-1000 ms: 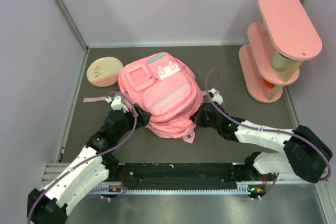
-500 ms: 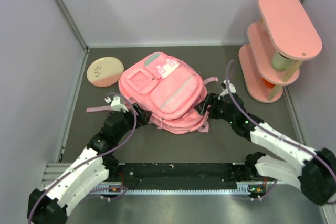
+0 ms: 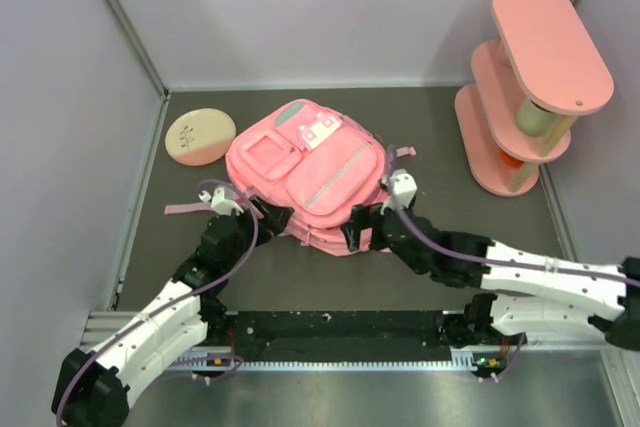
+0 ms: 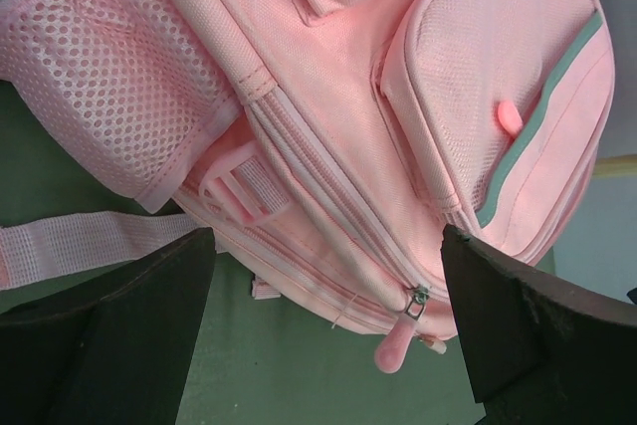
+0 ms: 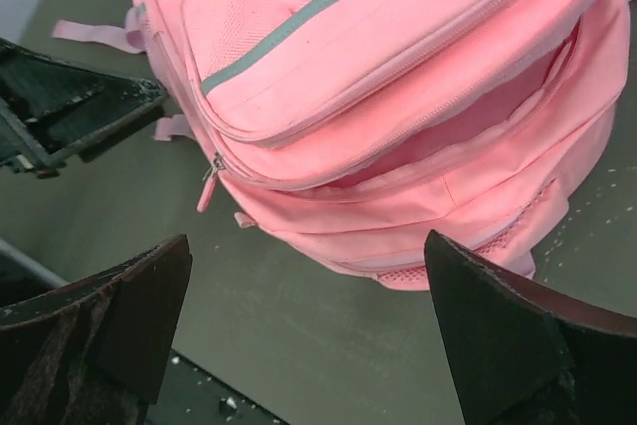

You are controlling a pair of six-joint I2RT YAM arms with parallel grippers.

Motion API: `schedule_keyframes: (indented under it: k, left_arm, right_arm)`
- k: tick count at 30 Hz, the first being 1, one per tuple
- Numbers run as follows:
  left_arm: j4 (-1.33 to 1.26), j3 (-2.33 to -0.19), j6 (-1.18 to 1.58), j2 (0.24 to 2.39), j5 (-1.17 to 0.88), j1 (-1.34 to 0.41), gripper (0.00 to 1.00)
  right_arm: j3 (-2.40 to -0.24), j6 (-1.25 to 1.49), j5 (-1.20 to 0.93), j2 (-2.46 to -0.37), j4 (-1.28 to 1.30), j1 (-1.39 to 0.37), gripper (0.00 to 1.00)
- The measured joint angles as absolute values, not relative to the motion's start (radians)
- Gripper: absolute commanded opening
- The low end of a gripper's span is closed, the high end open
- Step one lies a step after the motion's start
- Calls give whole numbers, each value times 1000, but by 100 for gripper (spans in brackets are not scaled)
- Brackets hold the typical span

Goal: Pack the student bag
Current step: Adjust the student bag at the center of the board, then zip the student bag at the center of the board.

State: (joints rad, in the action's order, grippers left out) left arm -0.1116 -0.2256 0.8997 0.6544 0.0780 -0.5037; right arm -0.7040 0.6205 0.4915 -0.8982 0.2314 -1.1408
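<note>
From my station I see the student bag (image 3: 305, 175) lying flat on the dark tabletop (image 3: 430, 277), front side up, about mid-way between the side walls and just beyond both arms. Its white patch (image 3: 318, 132) sits near the far end. It carries pink marks, but they are too small for me to read. A grey zipper strip (image 3: 335, 169) runs diagonally across the front pocket.

The left tool (image 3: 264, 212) is at the bag's near left edge with its fingers spread wide and nothing between them. Its wrist view shows a mesh side pocket (image 4: 109, 97), a loose pink strap (image 4: 90, 246) on the tabletop, and a pink zipper pull (image 4: 393, 350) hanging from a metal slider at the bag's lower seam. I cannot tell whether the fingers touch the fabric.

The right tool (image 3: 362, 228) is at the bag's near right corner, also spread wide and holding nothing. In its wrist view the bag fills the upper part, and the seam below the front pocket gapes slightly.

Right beside the bag's far left corner lies a round beige disc (image 3: 200, 136) with a small sprig drawing, no words that I can make out. A pink tiered shelf (image 3: 530, 87) stands at the far right.
</note>
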Motion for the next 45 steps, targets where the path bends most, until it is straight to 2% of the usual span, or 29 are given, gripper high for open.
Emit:
schedule_keyframes:
  k: [2, 5, 9, 13, 19, 22, 24, 28, 32, 37, 41, 42, 45]
  left_arm:
    - [-106, -226, 913, 640, 87, -503, 99]
    - [-86, -227, 926, 594, 110, -500, 99]
    - [-38, -253, 981, 530, 200, -499, 99]
    - [49, -327, 1071, 504, 318, -498, 99]
    - [149, -462, 1047, 514, 421, -498, 99]
    - [145, -439, 990, 504, 392, -498, 98]
    - [123, -387, 954, 497, 344, -497, 90]
    - [81, -298, 913, 535, 248, -494, 82]
    - [-40, -282, 916, 661, 144, -490, 84]
    - [-226, -221, 938, 775, 49, -490, 85]
    - [-284, -208, 940, 806, 14, -490, 79]
    - [-292, -208, 939, 808, 11, -490, 77]
    - [-313, -208, 937, 815, 15, -488, 73]
  right_arm:
    - [-789, 624, 630, -1007, 281, -1216, 99]
    - [-837, 669, 782, -1095, 340, -1236, 99]
    - [-842, 701, 855, -1131, 374, -1234, 99]
    - [-914, 673, 839, -1148, 360, -1211, 99]
    - [-1045, 754, 626, -1177, 323, -1105, 97]
    - [-1022, 810, 535, -1189, 323, -1104, 93]
    - [-989, 847, 487, -1192, 326, -1105, 91]
    - [-941, 910, 432, -1219, 341, -1130, 88]
    - [-942, 948, 412, -1269, 337, -1163, 78]
    - [-945, 1026, 422, -1345, 332, -1213, 75]
    - [-945, 1113, 452, -1362, 330, -1242, 67]
    - [-945, 1132, 458, -1364, 330, -1245, 60]
    - [-945, 1192, 477, -1370, 328, -1253, 59]
